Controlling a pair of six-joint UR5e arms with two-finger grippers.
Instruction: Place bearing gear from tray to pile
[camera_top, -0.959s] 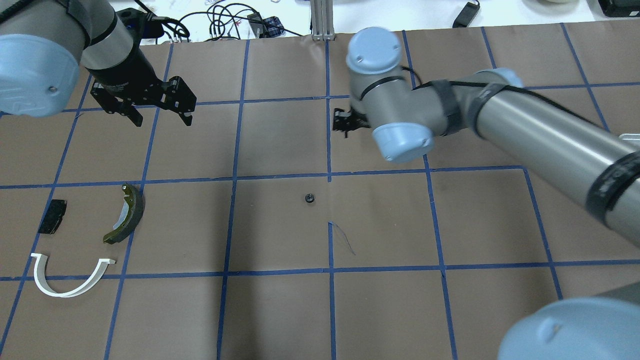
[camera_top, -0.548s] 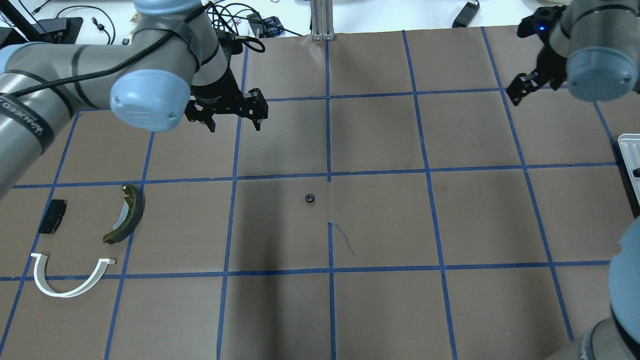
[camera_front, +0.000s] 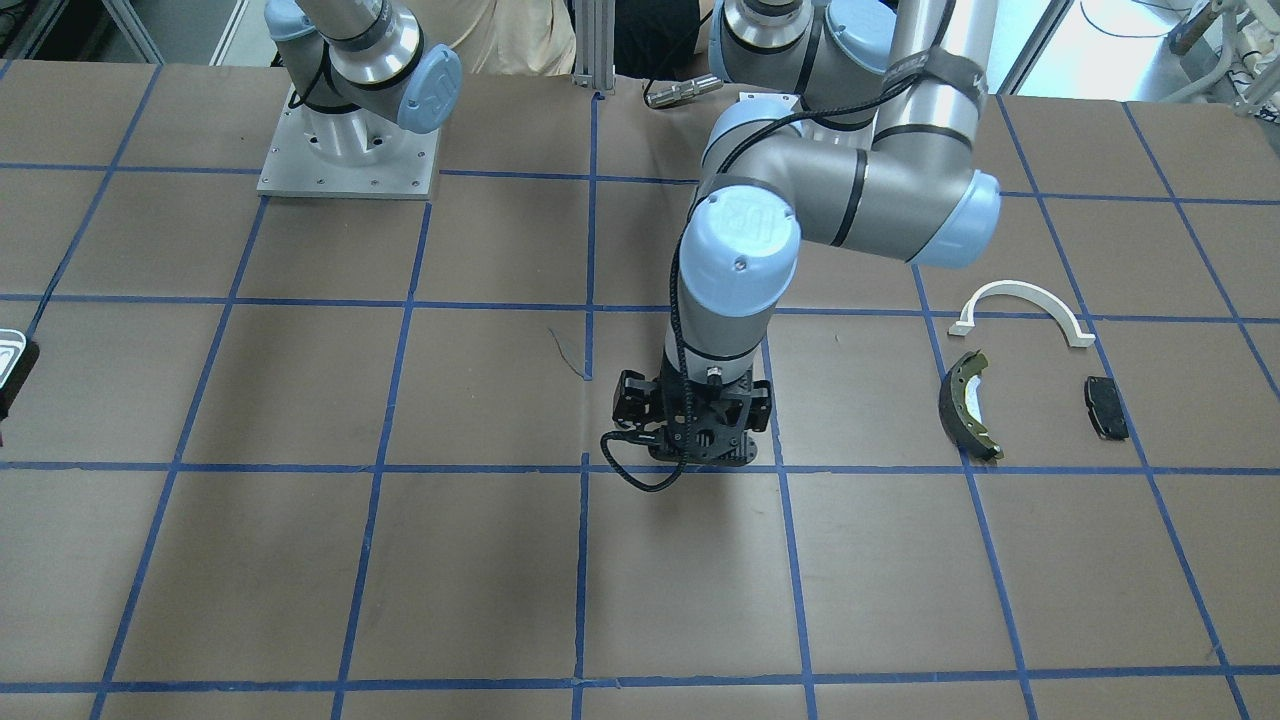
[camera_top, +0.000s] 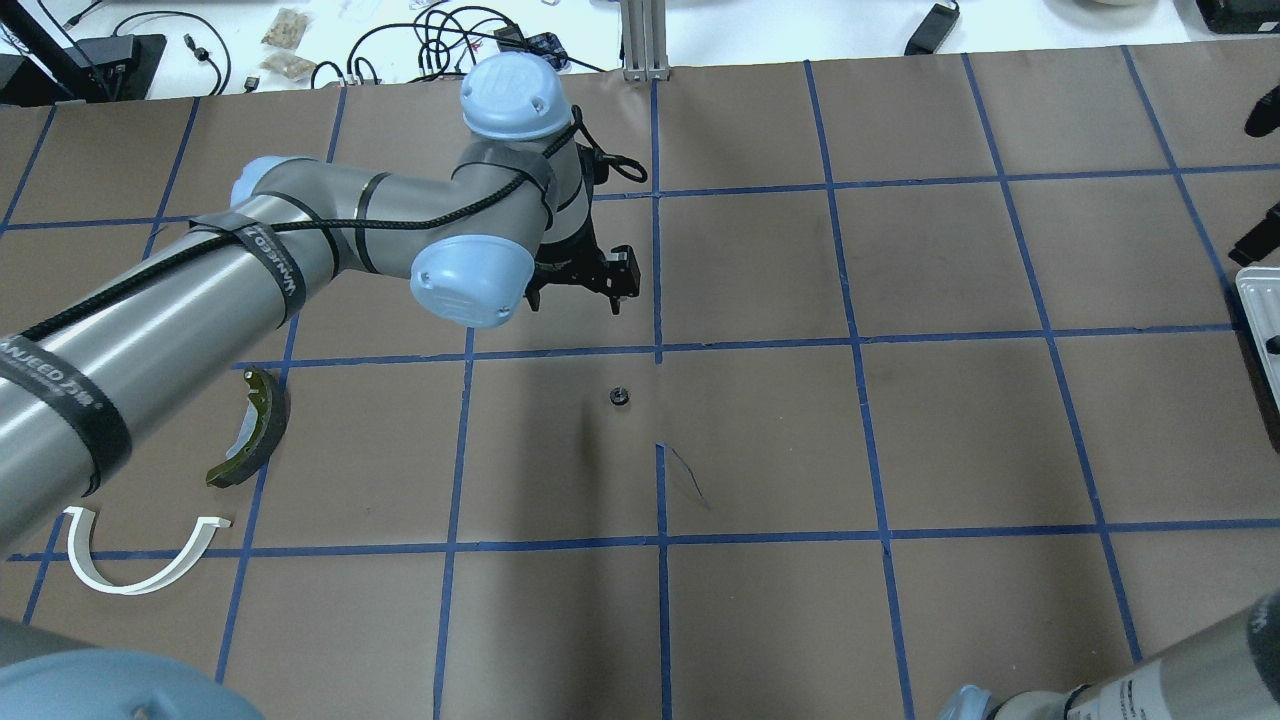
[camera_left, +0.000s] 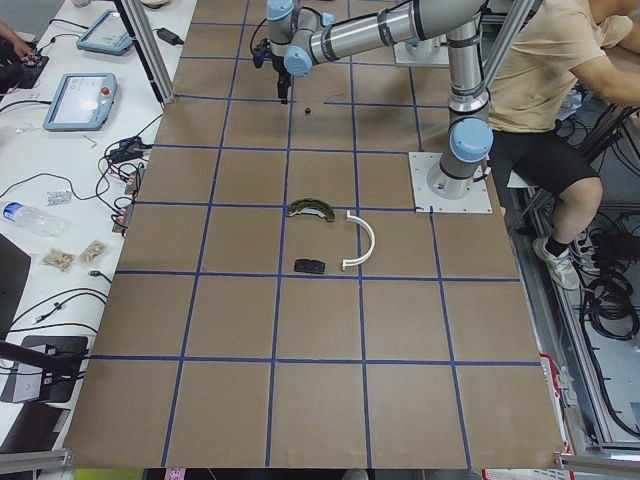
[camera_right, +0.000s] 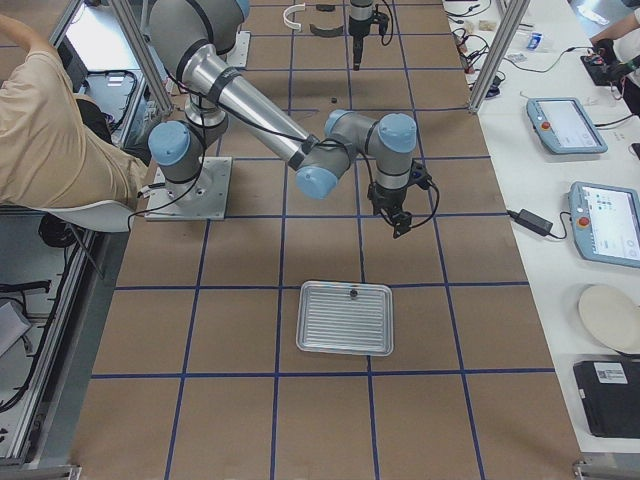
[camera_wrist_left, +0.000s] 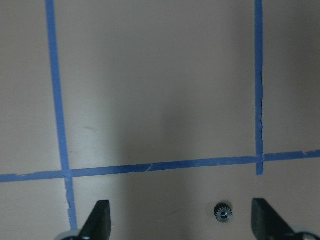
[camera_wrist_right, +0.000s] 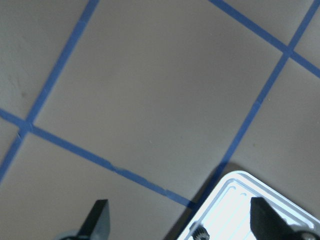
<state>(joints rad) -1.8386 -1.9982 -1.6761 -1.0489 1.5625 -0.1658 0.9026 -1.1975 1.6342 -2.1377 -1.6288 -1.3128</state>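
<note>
A small black bearing gear (camera_top: 619, 396) lies on the brown paper at the table's middle; it also shows in the left wrist view (camera_wrist_left: 223, 212). My left gripper (camera_top: 572, 298) hangs open and empty just beyond the gear, its fingertips (camera_wrist_left: 100, 220) spread wide. The pile lies at the near left: a brake shoe (camera_top: 250, 430), a white arc (camera_top: 130, 580) and a black pad (camera_front: 1105, 407). The silvery tray (camera_right: 345, 335) sits at the right end with another small gear (camera_right: 353, 294) on it. My right gripper (camera_wrist_right: 180, 225) is open and empty beside the tray's corner (camera_wrist_right: 250, 200).
Blue tape lines grid the brown paper. Cables and devices lie beyond the far edge (camera_top: 450, 40). A person (camera_left: 550, 90) sits behind the robot's base. My left arm (camera_top: 200, 300) stretches over the pile's area and hides the pad in the overhead view.
My left arm has swung from the far left to the middle, close to the gear. My right arm has pulled back from the middle to the tray. The gear has not moved.
</note>
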